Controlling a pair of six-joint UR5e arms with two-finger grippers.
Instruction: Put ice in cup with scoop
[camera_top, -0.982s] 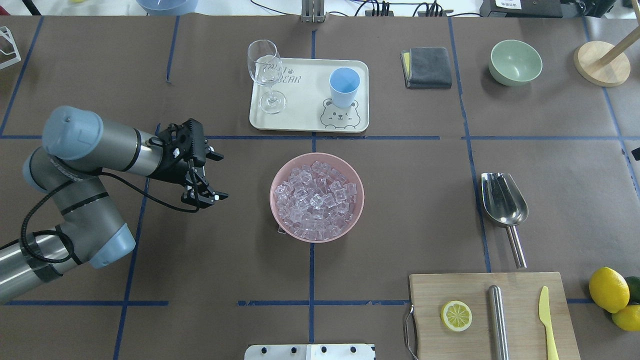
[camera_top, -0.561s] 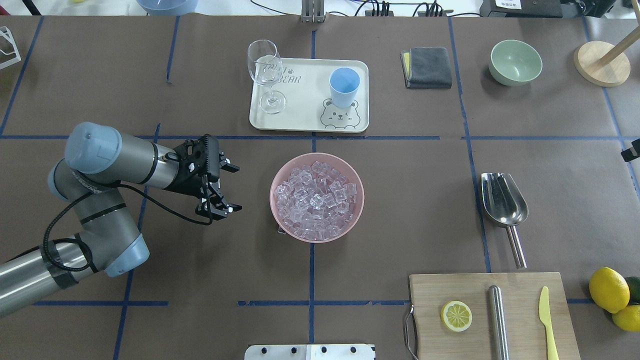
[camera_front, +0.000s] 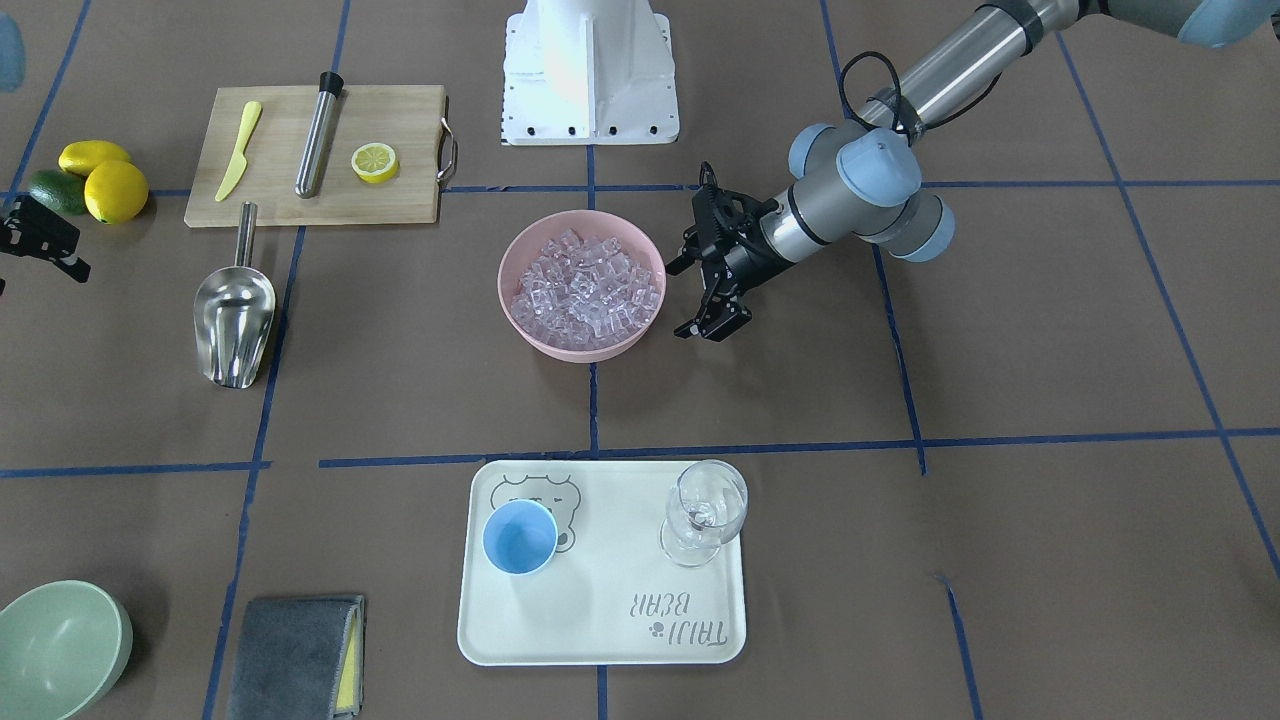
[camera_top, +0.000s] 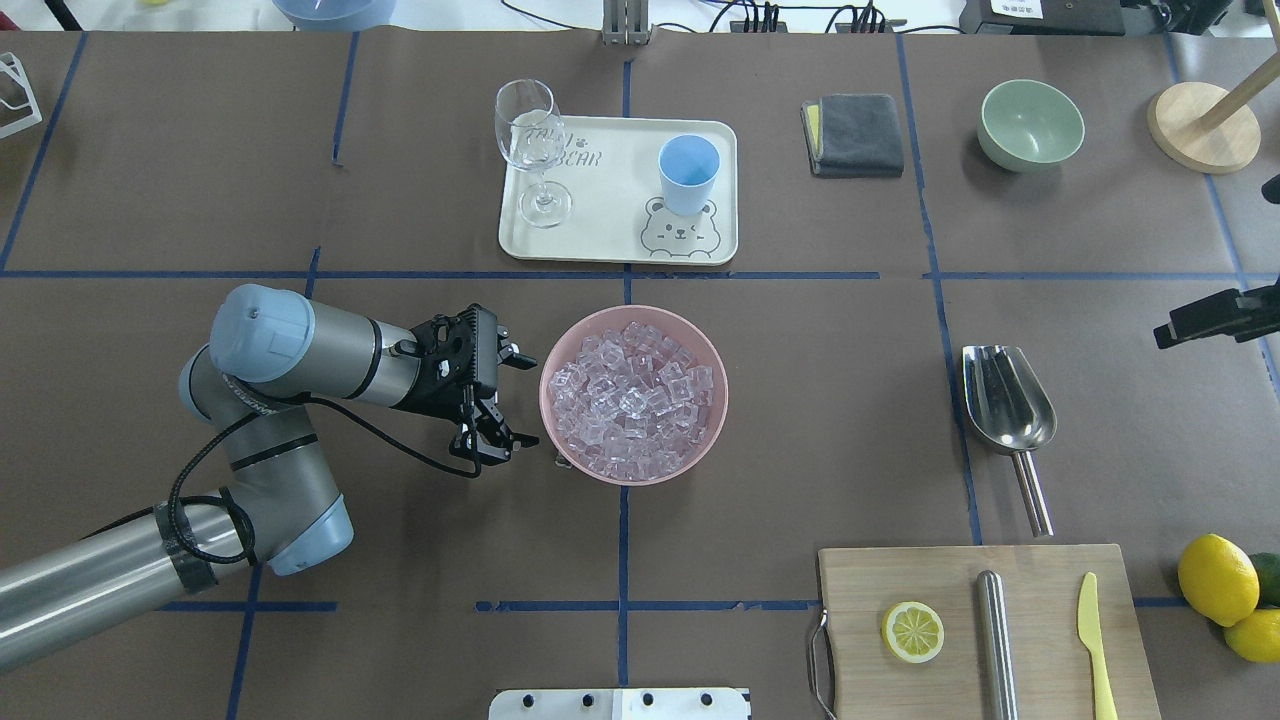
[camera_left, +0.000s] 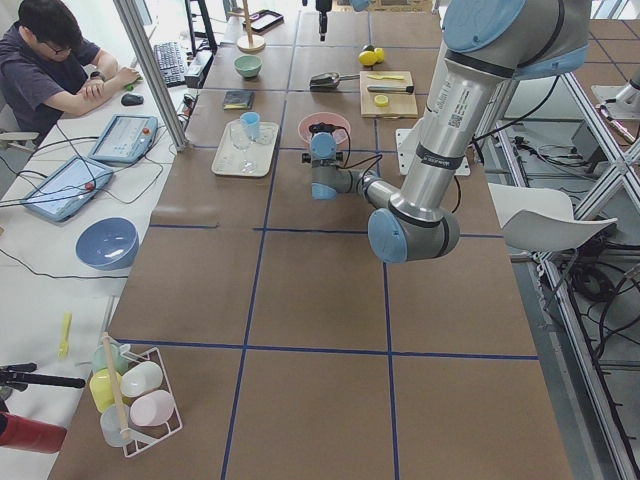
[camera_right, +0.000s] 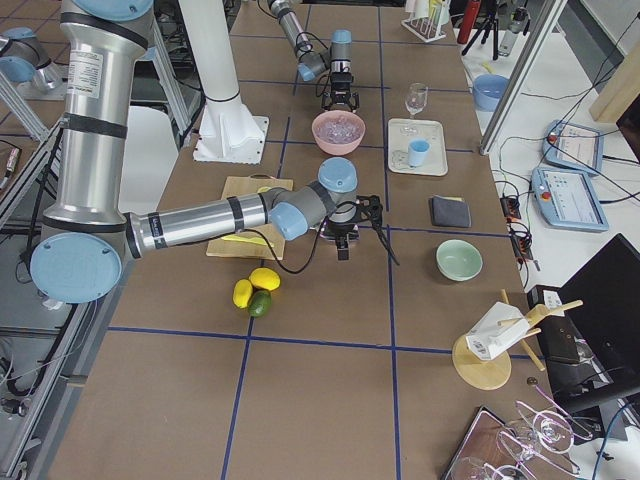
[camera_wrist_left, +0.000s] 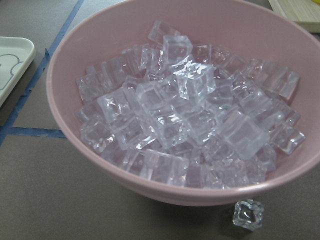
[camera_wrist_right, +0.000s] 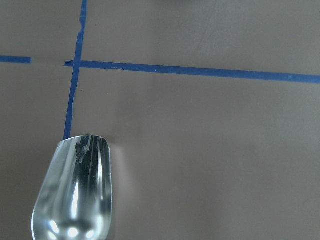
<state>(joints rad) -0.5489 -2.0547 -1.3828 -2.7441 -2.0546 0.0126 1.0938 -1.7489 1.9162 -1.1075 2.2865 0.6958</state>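
None of the small clear ice cubes (camera_top: 632, 398) has reached the small round light-blue plastic cup (camera_top: 689, 165), which stands empty on the cream bear-printed tray (camera_top: 610, 230) in the upper middle of the overhead view. The cubes are heaped in the pink round bowl (camera_top: 724, 395) at the centre of the frame, apart from one stray cube (camera_wrist_left: 248, 214) lying on the tabletop just beside the bowl's foot.

The shiny stainless-steel scoop (camera_top: 1006, 400) with its thin straight handle lies flat on the tabletop at centre right, untouched, trough pointing toward the top of the frame.

The left end effector (camera_top: 510, 400) hovers just beside the bowl's left rim, fingers spread wide and holding nothing. The right end effector (camera_top: 1215, 318) only pokes in at the right edge, near the scoop but apart from it; whether its fingers are spread or closed I cannot tell.

By my reading every step is left: grasping the scoop, digging into the bowl, carrying a load to the cup and tipping it in.
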